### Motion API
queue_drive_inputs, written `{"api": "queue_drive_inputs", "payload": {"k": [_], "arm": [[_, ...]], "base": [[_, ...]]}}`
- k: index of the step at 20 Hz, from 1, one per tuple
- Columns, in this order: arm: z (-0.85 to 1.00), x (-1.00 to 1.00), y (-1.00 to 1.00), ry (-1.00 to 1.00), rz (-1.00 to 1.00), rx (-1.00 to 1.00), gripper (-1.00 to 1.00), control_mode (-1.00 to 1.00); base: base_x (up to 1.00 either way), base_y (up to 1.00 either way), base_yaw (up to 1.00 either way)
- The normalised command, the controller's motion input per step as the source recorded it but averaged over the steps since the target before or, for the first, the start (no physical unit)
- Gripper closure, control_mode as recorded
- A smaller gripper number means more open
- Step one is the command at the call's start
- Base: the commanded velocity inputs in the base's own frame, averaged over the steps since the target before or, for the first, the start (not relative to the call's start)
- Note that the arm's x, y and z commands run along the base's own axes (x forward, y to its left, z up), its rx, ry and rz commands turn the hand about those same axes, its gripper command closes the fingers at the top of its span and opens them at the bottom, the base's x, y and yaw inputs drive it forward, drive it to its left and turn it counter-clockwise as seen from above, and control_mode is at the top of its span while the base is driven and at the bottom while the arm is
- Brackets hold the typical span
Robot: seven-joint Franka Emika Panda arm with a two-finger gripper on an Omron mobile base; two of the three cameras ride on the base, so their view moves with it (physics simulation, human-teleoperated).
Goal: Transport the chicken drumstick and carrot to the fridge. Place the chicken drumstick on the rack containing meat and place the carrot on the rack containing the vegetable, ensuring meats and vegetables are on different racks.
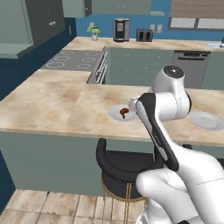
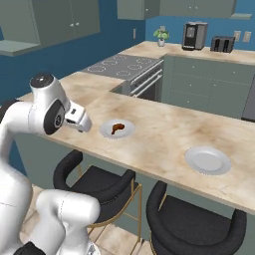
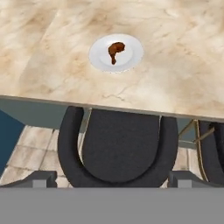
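The chicken drumstick is small and reddish-brown. It lies on a small white plate near the front edge of the marble counter. My gripper hangs open and holds nothing. It is above the counter's front edge, short of the plate, and looks down over a black stool towards the drumstick. The hand sits left of the plate in the right base view. The carrot and the fridge are out of view.
A second, empty white plate rests further right on the counter. Two black stools stand under the counter edge. A stove sits at the back left, with a coffee machine behind.
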Motion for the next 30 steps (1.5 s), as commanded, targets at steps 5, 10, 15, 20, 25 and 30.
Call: {"api": "queue_drive_inputs", "payload": {"k": [5, 10, 15, 20, 25, 30], "arm": [[-0.45, 0.86, -0.08, 0.09, 0.0, 0.0, -1.0, -1.0], [-0.44, 0.85, -0.13, 0.07, 0.0, 0.0, -1.0, -1.0], [-0.38, 0.83, -0.14, 0.04, 0.0, 0.0, -1.0, -1.0], [-0.4, 0.8, -0.15, 0.04, 0.0, 0.0, -1.0, -1.0], [-0.4, 0.7, -0.03, 0.0, 0.0, 0.0, -1.0, -1.0], [-0.48, 0.67, 0.0, 0.01, 0.0, 0.0, -1.0, -1.0]], "base": [[0.0, 0.0, 0.0], [0.0, 0.0, 0.0], [0.0, 0.0, 0.0], [0.0, 0.0, 0.0], [0.0, 0.0, 0.0], [0.0, 0.0, 0.0]]}}
